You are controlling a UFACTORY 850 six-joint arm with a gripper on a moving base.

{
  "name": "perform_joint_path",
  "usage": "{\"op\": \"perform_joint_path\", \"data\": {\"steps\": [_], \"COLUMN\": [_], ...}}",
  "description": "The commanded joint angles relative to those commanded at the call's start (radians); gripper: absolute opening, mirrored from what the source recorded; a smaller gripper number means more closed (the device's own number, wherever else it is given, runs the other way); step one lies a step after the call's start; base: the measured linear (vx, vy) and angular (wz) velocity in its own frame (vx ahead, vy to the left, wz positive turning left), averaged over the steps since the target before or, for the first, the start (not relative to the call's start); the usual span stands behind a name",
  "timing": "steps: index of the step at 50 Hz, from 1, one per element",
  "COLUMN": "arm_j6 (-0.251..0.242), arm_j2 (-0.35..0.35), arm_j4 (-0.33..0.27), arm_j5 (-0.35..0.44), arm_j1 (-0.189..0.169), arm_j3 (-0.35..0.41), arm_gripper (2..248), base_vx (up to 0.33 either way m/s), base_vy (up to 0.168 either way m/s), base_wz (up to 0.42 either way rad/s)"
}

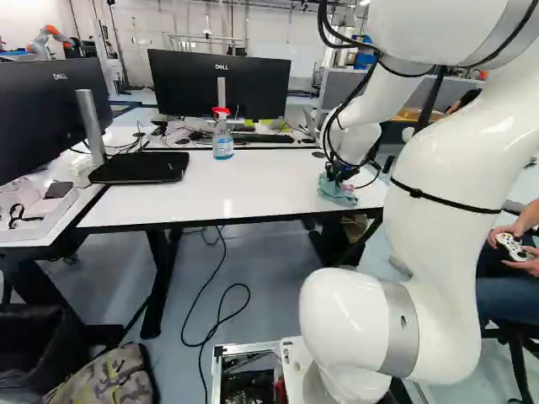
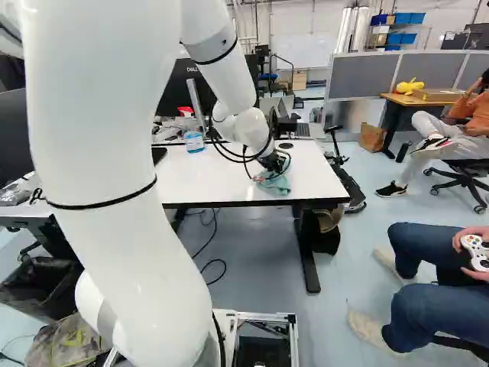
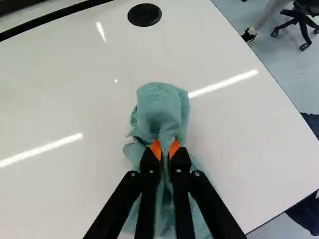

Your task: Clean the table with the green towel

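Note:
My gripper (image 1: 337,174) is low over the right part of the white table (image 1: 253,187) in the left base view, and the green towel (image 1: 335,192) lies bunched beneath it. In the wrist view the gripper (image 3: 165,149) is shut on the towel (image 3: 160,107), a fold pinched between the orange pads. The cloth spreads on the tabletop ahead of the fingers and back under them. Part of it is hidden by the fingers.
A spray bottle (image 1: 222,135) with a red top stands near the table's back, before a monitor (image 1: 221,82). A black grommet (image 3: 144,15) is ahead of the towel. A seated person's legs (image 2: 435,287) are right of the arm.

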Motion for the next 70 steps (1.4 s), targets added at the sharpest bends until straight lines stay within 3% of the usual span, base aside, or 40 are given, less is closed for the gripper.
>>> {"op": "perform_joint_path", "data": {"steps": [8, 34, 70], "arm_j6": [0.000, 0.000, 0.000], "arm_j2": [-0.012, 0.053, 0.189], "arm_j4": [0.000, 0.000, 0.000], "arm_j5": [0.000, -0.029, -0.221], "arm_j1": [0.022, 0.025, 0.100], "arm_j3": [-0.014, 0.002, 0.049], "arm_gripper": [38, 38, 38], "base_vx": [0.000, 0.000, 0.000], "base_vy": [0.000, 0.000, 0.000], "base_wz": [0.000, 0.000, 0.000]}}
